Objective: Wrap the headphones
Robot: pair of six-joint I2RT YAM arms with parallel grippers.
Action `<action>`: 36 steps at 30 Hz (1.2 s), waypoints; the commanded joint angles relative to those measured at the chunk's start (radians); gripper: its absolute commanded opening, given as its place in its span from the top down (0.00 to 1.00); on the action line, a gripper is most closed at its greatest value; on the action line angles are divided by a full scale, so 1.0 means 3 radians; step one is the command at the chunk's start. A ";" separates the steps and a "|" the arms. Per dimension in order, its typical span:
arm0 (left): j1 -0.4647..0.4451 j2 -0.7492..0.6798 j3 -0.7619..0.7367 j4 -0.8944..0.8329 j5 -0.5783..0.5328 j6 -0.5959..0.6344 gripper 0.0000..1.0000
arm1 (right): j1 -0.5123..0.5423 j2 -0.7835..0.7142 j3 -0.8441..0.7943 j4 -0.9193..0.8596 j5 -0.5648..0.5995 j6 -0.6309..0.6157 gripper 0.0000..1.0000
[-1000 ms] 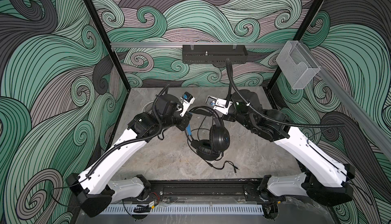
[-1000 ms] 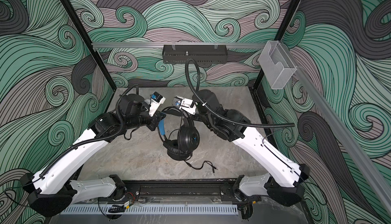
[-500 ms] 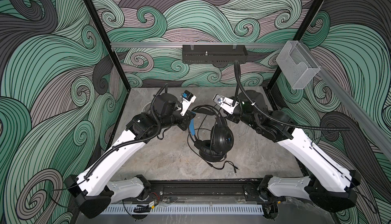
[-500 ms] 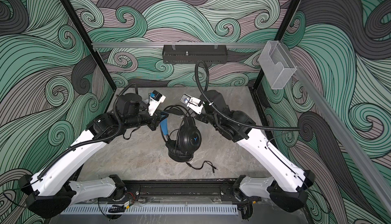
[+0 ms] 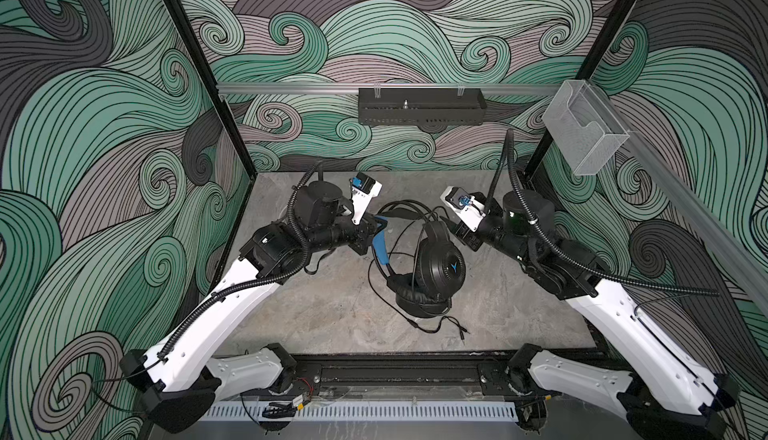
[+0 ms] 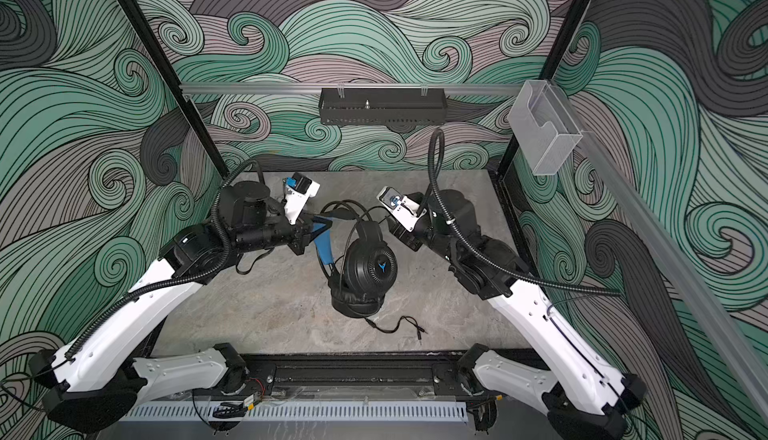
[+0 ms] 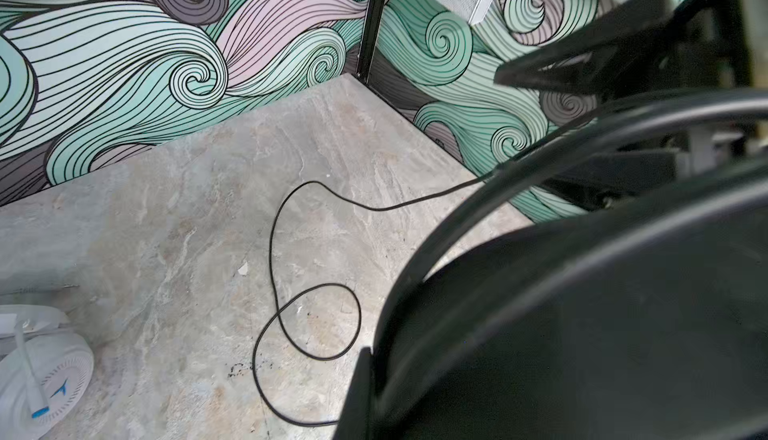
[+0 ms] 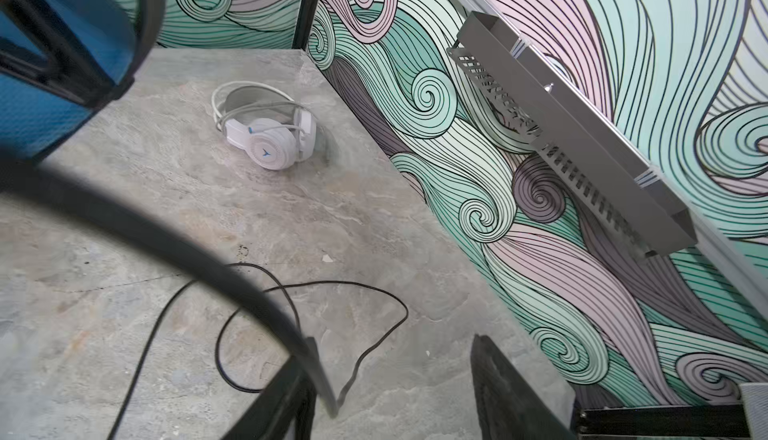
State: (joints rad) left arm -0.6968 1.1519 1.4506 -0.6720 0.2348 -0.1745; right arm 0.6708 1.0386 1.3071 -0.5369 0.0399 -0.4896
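Left claw clamping black headphones, blue Y-like emblem, right claw parted

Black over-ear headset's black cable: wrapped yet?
No, the black cable lies in loose loops on the grey marbled table, not wound around the black over-ear headset.

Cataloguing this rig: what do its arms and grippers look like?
The left arm and right arm have white shells and black joints. A ribbed black conduit runs along each. Each wrist carries a white camera mount with a blue detail. The left gripper and right gripper are black.
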 commanded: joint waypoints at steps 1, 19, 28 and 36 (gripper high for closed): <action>-0.0021 -0.0071 0.0362 0.0264 0.0219 -0.0301 1.00 | -0.0089 -0.0036 -0.0139 0.0436 -0.0477 0.0285 0.40; -0.0024 0.0071 0.0790 0.0450 0.0358 -0.0668 1.00 | -0.0555 0.0491 -0.0581 0.2064 -0.1549 0.1523 0.37; -0.0017 0.0186 0.0983 0.0322 0.0271 -0.0713 1.00 | -0.0554 0.0904 -0.0522 0.2586 -0.1884 0.1900 0.35; -0.0022 0.0264 0.1103 0.0245 0.0215 -0.0774 1.00 | -0.0544 0.1109 -0.0553 0.2891 -0.2049 0.2206 0.34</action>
State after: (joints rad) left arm -0.6971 1.2316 1.7264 -0.6296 0.2996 -0.3550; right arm 0.5064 1.3621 1.1400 0.2497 -0.5320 0.1154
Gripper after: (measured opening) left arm 0.060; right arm 0.660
